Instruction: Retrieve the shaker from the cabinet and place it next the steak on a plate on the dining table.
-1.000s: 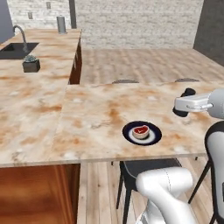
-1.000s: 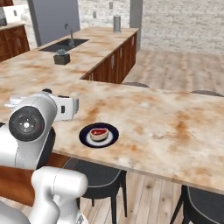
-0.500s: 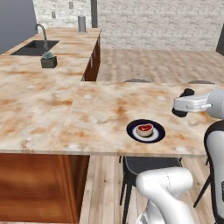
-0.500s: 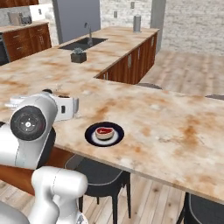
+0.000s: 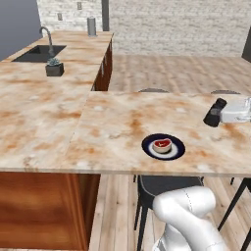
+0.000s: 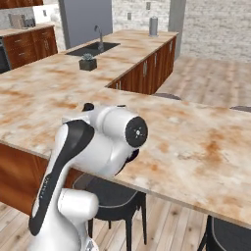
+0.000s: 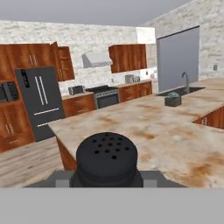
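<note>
My gripper (image 5: 220, 114) is shut on the small black shaker (image 5: 214, 112) and holds it over the right part of the dining table (image 5: 112, 132). In the hand view the shaker's perforated top (image 7: 107, 157) sits between my fingers. The dark-blue plate (image 5: 177, 149) with the red steak (image 5: 162, 144) lies on the table, left of the shaker and nearer the front edge. In the right base view my arm covers the plate, and the shaker's black tip (image 6: 88, 106) peeks out above it. Reddish-brown cabinets (image 7: 127, 57) line the far wall; I cannot tell which is the task's cabinet.
A marble counter with a sink (image 5: 39, 53), a small potted plant (image 5: 54, 68) and a grey canister (image 5: 91, 25) joins the table on the left. Dark stools (image 5: 166, 184) stand under the table's near edge, and more at its far edge (image 5: 153, 90).
The whole scene has shifted in both base views, so the base has driven. The arm has moved with the shaker in the gripper. The arm now covers the plate in the right base view.
</note>
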Controlling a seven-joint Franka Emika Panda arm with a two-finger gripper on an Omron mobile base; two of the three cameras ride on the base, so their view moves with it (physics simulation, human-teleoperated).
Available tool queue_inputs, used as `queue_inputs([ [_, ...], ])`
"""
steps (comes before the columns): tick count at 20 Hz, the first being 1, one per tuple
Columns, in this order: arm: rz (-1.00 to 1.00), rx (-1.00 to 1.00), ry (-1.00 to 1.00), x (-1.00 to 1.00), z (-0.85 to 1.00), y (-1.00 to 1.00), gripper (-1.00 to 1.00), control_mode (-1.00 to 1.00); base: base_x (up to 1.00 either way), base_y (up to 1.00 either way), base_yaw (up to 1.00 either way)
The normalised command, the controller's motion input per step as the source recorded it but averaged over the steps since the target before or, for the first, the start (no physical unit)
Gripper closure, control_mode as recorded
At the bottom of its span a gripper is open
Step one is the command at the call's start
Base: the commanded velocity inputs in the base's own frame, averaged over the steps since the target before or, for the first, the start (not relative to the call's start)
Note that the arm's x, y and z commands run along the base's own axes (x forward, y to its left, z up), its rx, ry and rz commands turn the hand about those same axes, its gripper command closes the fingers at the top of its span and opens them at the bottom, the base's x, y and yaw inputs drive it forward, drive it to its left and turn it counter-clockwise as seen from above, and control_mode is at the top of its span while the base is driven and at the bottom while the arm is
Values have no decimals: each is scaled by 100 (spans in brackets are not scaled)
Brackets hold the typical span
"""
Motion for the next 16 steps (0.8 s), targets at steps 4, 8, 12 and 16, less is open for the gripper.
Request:
queue_inputs([
  [4,37,0,0,13,-61,-56,100,-100,0,0,0],
  [8,28,-1,-2,1,-67,-48,100,-100,0,0,0],
  [12,22,-4,-3,6,-67,-59,100,-100,0,0,0],
  [16,13,-14,-3,27,-58,-34,100,-100,0,0,0],
])
